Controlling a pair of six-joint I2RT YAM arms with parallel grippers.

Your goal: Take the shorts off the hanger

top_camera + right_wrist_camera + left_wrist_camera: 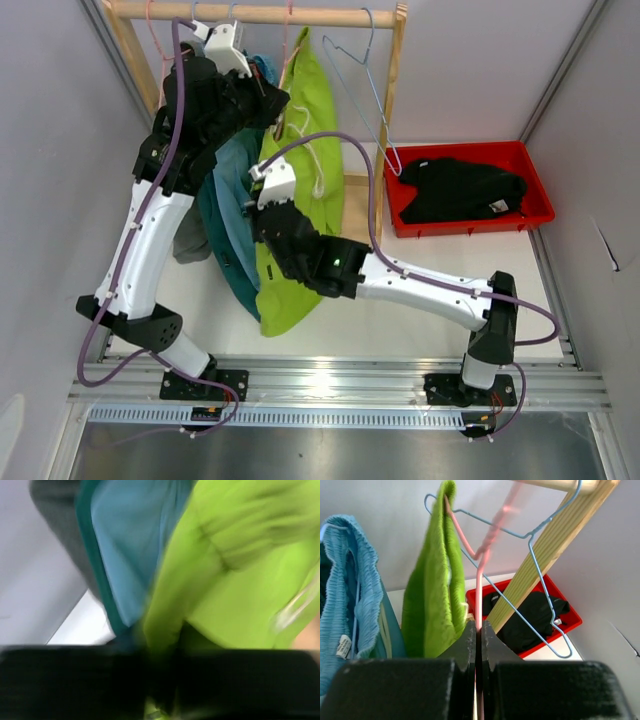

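At the left, the left arm's fingers (pixel 479 630) are pressed together on the thin pink wire hanger (pixel 481 565), just beside the soft lime green cloth shorts (pixel 432 595) draped over it. The shorts hang long axis downward from the round wooden rail (pixel 300 15), with light blue, dark teal and grey pairs crowded on their left. Lower down, the right arm's fingers (pixel 159 680) flank a fold of the lime cloth. That view is too blurred to tell whether they pinch it. The right arm is nearer the cloth, so the pull should run down and away from the held hanger.
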